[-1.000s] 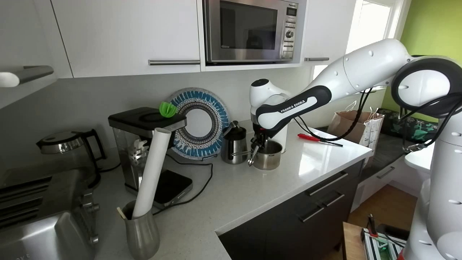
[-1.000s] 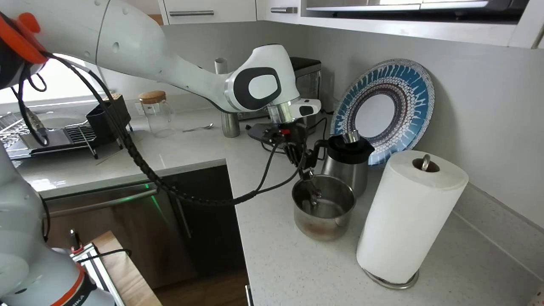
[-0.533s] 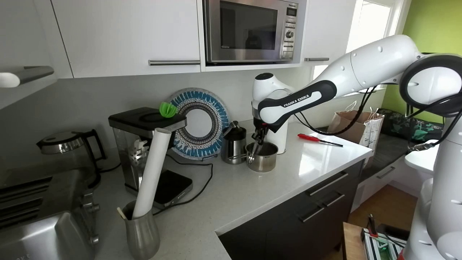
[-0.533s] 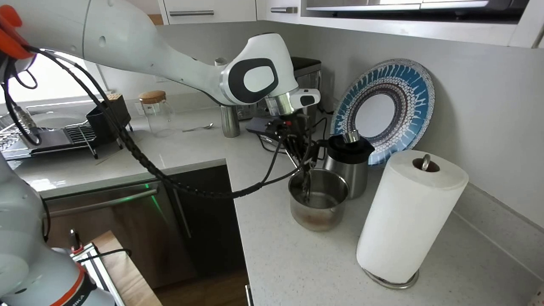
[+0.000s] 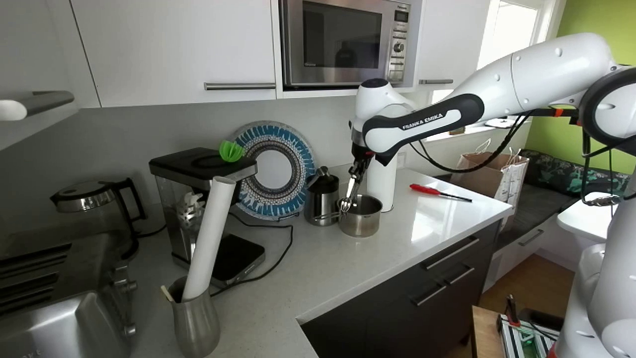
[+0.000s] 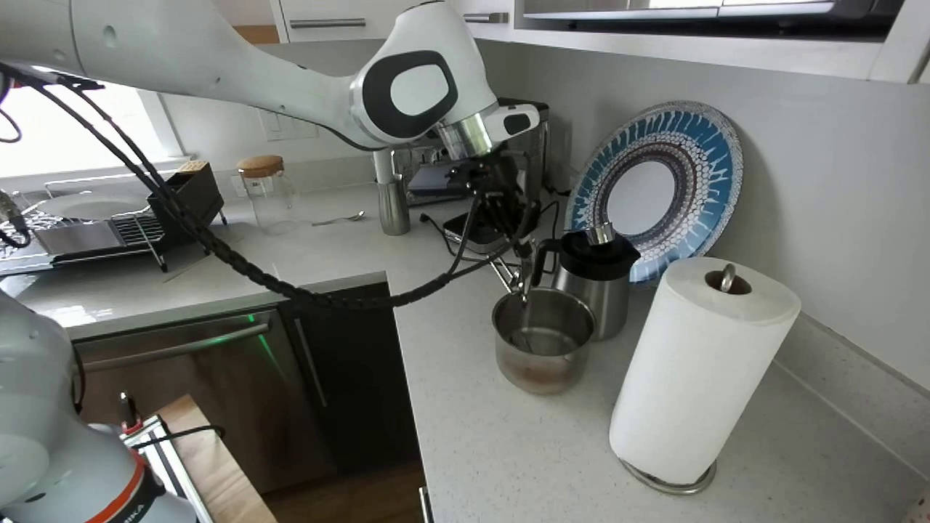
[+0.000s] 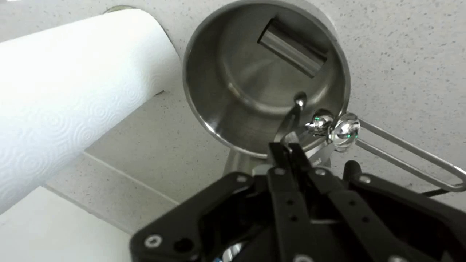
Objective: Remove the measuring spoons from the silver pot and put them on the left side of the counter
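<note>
Beneath the gripper (image 7: 288,150), in its tight pinch, the measuring spoons (image 7: 323,123), partly over the silver pot (image 7: 253,89).

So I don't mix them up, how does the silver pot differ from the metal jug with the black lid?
The silver pot is lower and wider; the metal jug is taller and slimmer. The pot is open on top; the jug has a black lid. The pot's handle is a metal loop; the jug's handle is black. Both are metal and stand on the counter.
</note>
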{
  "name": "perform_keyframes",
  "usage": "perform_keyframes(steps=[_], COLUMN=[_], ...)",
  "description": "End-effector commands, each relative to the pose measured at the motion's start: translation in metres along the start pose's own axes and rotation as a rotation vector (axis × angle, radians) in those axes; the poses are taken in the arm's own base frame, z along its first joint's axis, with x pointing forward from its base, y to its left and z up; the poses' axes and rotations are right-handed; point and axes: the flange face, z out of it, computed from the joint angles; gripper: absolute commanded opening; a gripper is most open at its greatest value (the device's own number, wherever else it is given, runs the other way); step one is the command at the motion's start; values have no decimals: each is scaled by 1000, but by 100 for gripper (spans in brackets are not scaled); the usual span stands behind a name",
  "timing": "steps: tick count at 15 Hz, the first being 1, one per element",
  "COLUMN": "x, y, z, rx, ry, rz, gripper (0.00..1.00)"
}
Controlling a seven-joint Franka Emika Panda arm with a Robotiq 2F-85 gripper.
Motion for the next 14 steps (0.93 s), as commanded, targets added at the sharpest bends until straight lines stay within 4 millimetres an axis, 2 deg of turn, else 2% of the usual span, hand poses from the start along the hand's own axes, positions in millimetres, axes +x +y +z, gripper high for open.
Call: perform_keyframes(steps=[1, 3, 5, 8, 14], x=[6, 15, 25, 34, 37], y=[-12, -26, -41, -75, -144], z=[-39, -58, -68, -63, -53], rx=[-32, -46, -36, 57, 259], ry=[35, 73, 105, 131, 159], rz=[-53, -88, -122, -191, -437], gripper=[2, 2, 2, 2, 2])
